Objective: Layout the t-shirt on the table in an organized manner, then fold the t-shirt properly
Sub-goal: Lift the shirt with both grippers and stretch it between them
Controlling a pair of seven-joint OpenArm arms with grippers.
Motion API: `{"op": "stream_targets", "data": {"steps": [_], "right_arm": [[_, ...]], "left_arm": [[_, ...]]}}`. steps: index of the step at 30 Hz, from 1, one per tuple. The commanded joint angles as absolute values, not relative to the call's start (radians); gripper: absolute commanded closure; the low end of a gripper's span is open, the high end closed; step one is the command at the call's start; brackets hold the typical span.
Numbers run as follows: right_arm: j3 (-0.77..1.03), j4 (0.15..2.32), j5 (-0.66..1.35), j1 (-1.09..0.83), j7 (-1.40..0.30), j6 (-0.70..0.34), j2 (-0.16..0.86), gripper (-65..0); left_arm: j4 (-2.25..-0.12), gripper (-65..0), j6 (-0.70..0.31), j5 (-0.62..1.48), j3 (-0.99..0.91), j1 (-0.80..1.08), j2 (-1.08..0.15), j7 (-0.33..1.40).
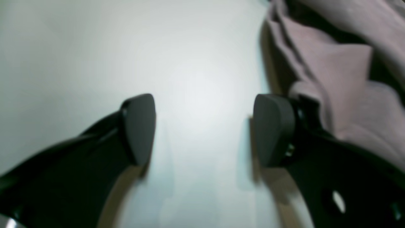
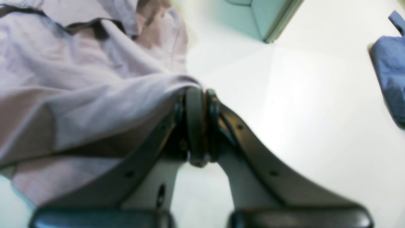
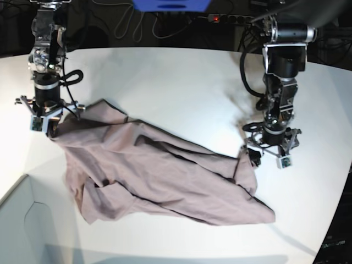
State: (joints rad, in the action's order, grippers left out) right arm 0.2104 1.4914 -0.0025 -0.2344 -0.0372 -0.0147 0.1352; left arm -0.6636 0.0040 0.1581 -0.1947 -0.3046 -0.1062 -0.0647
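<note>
The t-shirt (image 3: 159,176) lies rumpled across the table (image 3: 181,82). The right gripper (image 2: 199,126) is clamped on 1 edge of it. The left gripper (image 1: 202,129) hangs just beside the opposite edge, its 2 jaws apart over bare tabletop.

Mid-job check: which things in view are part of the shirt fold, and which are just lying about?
Job:
t-shirt, crumpled
table
right gripper, shut on a shirt edge
left gripper, open beside the shirt

Lying about:
blue cloth
pale box corner
power strip
</note>
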Motion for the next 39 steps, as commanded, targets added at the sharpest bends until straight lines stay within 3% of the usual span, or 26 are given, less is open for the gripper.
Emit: {"op": "stream_targets", "data": {"steps": [1, 13, 31, 34, 38, 39], "right_arm": [[0.216, 1.504, -0.002, -0.232, -0.013, -0.013, 0.142, 0.0], [0.166, 1.503, -0.004, -0.223, -0.013, -0.013, 0.140, 0.0], [0.157, 1.503, -0.004, -0.223, -0.015, -0.013, 0.140, 0.0], [0.157, 1.503, -0.004, -0.223, -0.015, -0.013, 0.142, 0.0], [0.159, 1.503, -0.004, -0.219, -0.015, -0.013, 0.143, 0.0], [0.159, 1.503, -0.004, -0.206, -0.015, -0.013, 0.143, 0.0]], "left_arm": [[-0.685, -46.7, 0.002, 0.154, -0.194, -0.309, -0.104, -0.090], [-1.035, -46.3, 0.004, 0.150, -0.084, -0.091, -0.088, -0.090], [-0.789, -45.2, 0.004, 0.148, -0.079, -0.286, -0.087, -0.090], [-0.789, -32.7, 0.002, 0.148, -0.079, -0.285, -0.087, -0.090], [-0.788, 0.0, 0.010, 0.148, -0.081, -0.280, -0.091, -0.088], [-0.789, 0.0, 0.010, 0.148, -0.082, -0.280, -0.091, -0.070]]}}
